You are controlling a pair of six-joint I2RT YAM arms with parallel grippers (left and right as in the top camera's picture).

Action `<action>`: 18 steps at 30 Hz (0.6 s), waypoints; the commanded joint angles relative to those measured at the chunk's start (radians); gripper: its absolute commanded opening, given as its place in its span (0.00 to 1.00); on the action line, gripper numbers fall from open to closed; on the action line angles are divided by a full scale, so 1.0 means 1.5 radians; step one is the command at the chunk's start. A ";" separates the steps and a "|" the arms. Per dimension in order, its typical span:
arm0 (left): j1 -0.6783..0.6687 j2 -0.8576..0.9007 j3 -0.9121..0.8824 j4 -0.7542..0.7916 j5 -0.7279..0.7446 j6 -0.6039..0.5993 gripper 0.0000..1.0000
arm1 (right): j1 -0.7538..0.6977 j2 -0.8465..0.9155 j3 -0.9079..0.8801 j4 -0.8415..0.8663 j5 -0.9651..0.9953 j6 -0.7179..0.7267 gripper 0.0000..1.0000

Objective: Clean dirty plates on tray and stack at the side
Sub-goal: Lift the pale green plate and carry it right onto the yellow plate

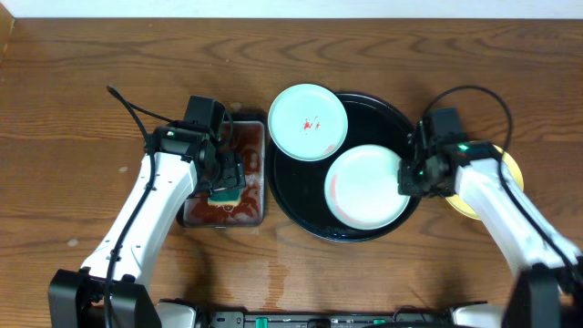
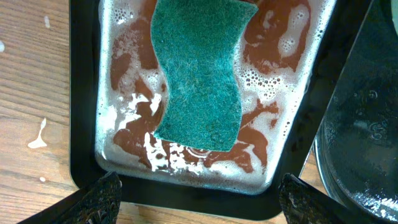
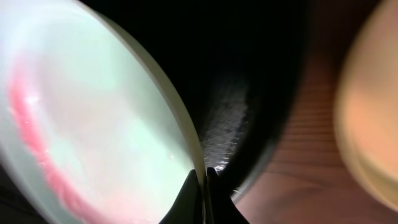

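Step (judged): sponge fetch for plate wipe.
L gripper (image 2: 199, 198): open, above sponge (image 2: 199, 68) lying in soapy small tray (image 2: 84, 93).
R gripper (image 3: 202, 186): pinched shut at rim of mint plate (image 1: 364, 187) held above black tray (image 1: 301, 205).
Next: lower, close on sponge, carry to smeared face.

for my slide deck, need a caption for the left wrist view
Open left claw above a green sponge lying in the small tray of foamy reddish water, beside the black tray.

Six things in all
Two mint plates (image 1: 308, 121) (image 1: 367, 187), one yellow plate (image 1: 513, 169), one round black tray (image 1: 291, 196), one small rectangular tray (image 1: 225, 221), one green sponge (image 2: 202, 68).
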State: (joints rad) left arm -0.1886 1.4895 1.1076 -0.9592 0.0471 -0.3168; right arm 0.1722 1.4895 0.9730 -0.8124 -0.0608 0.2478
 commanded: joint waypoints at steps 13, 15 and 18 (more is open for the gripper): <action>0.002 -0.007 0.006 -0.001 -0.001 0.001 0.82 | 0.030 -0.209 0.018 -0.001 0.327 -0.082 0.01; 0.002 -0.007 0.006 -0.001 -0.001 0.001 0.82 | 0.049 -0.214 0.018 0.005 0.369 -0.096 0.01; 0.002 -0.007 0.006 0.000 -0.001 0.001 0.82 | 0.089 -0.212 0.018 0.022 0.441 -0.128 0.01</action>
State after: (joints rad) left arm -0.1886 1.4895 1.1076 -0.9588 0.0467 -0.3168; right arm 0.2562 1.1797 0.9764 -0.7963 0.4320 0.1219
